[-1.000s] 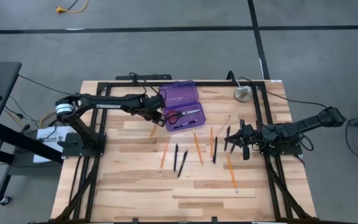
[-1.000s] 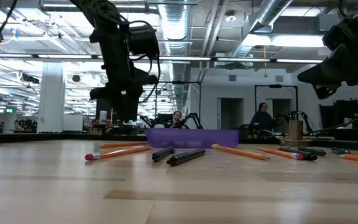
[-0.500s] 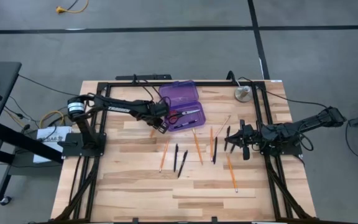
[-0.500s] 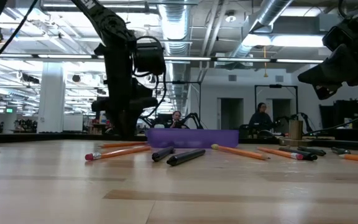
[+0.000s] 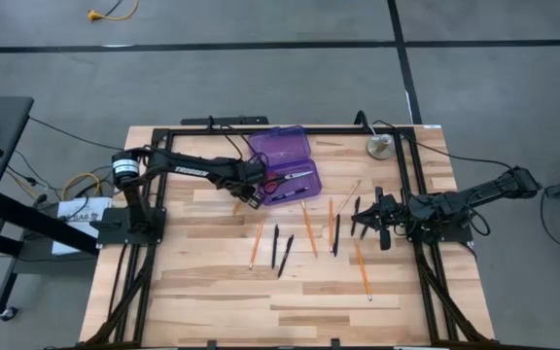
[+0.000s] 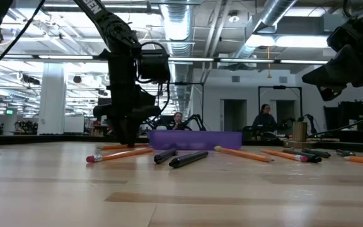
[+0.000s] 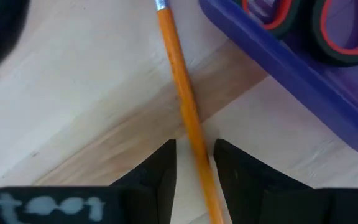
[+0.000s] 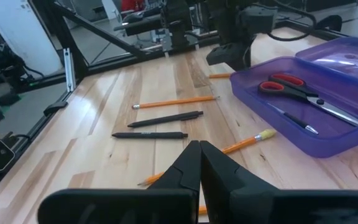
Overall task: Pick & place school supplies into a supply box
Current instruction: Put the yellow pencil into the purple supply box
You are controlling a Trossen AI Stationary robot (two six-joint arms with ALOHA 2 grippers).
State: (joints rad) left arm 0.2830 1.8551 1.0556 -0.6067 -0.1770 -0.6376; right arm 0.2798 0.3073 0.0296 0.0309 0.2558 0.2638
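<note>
Wood table (image 5: 212, 292) from above: you see the purple box (image 5: 282, 163) open near the far edge w/ scissors (image 5: 285, 179) inside; left gripper (image 5: 249, 197) just beside its left corner. Right gripper (image 5: 366, 217) waits by loose pencils. Left wrist view: fingers (image 7: 160, 168) apart, straddling an orange pencil (image 7: 182, 106) next to the box. Right wrist view: fingers (image 8: 188, 165) together.

A pale wooden table (image 5: 212, 282) carried everything. The open purple box (image 5: 285, 165) sat toward its far edge, a small grey disc (image 5: 378, 147) near the far right corner. Orange pencils (image 5: 309, 228) and black pens (image 5: 280, 249) lay scattered across the middle, 1 pencil (image 7: 182, 99) just beside the box.
</note>
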